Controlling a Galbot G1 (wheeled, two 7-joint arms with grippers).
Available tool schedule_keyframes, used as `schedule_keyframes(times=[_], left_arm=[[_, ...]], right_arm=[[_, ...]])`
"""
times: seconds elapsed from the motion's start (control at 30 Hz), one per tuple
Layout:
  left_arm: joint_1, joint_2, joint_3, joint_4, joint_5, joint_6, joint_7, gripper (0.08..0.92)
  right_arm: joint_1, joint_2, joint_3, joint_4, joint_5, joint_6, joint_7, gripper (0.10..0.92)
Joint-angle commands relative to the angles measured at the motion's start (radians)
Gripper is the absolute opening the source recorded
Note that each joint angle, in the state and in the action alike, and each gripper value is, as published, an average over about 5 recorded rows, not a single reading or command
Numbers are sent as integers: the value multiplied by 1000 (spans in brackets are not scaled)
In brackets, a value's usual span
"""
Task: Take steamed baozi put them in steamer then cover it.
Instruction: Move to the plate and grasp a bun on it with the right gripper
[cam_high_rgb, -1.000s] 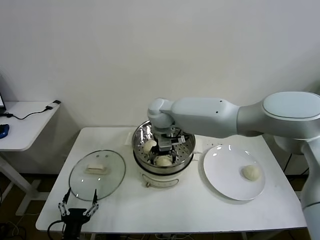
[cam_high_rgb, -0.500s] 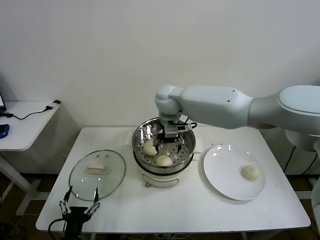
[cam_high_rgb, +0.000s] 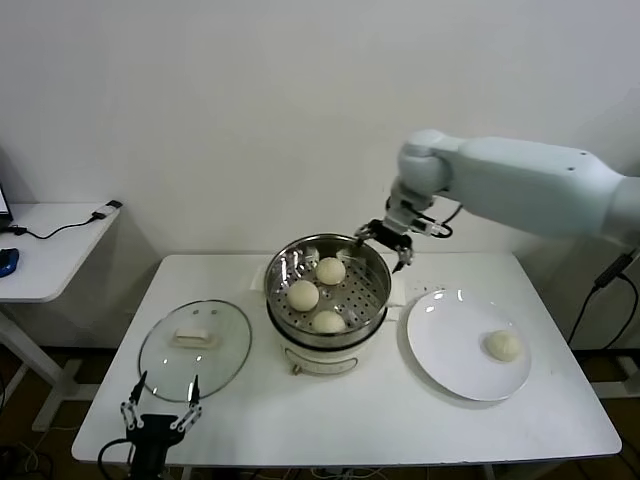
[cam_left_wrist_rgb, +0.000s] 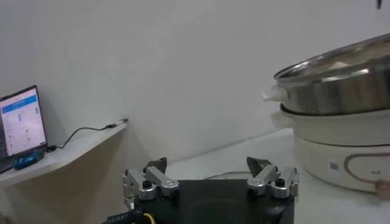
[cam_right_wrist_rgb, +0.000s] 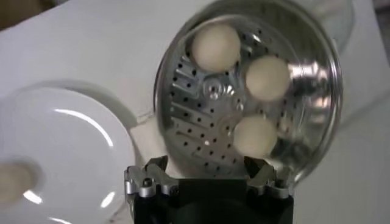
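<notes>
Loading is nearly done: three buns sit in the steamer, one is left on the plate, and the lid is off.

Nearest, the left gripper (cam_high_rgb: 158, 413) waits low at the table's (cam_high_rgb: 340, 420) front edge, its fingers spread and holding nothing, with the lid (cam_high_rgb: 194, 343) lying flat on the table just beyond it.

To the right, the last bun (cam_high_rgb: 503, 345) rests on the white plate (cam_high_rgb: 450, 340), beside the steamer (cam_high_rgb: 325, 345). Inside the pot, three buns (cam_high_rgb: 303, 295) lie on the perforated tray, apart from each other, leaving room on the right side of the tray.

Farthest, the right gripper (cam_high_rgb: 390, 238) hangs above the steamer's back right rim, jaws apart and empty, touching nothing; its wrist view looks straight down on the pot (cam_right_wrist_rgb: 317, 91) and plate (cam_right_wrist_rgb: 67, 134).

The next move, as I judge it, calls for the right arm to swing over the plate, descend on the lone bun and close gently, since soft dough would dent under a hard squeeze. After that the lid goes on.
</notes>
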Motion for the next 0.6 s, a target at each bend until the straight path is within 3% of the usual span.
schedule_keyframes(times=[0.03, 0.27, 0.6], left_arm=[[6, -1, 2, -3, 3, -2, 3, 823], [13, -3, 1, -6, 12, -3, 3, 823], [21, -8, 2, -3, 30, -3, 2, 823]], right_arm=[[-93, -379, 20, 68, 194, -434, 42, 823], [-385, -480, 233, 7, 36, -418, -16, 823], [-702, -441, 535, -172, -227, -298, -61, 823]])
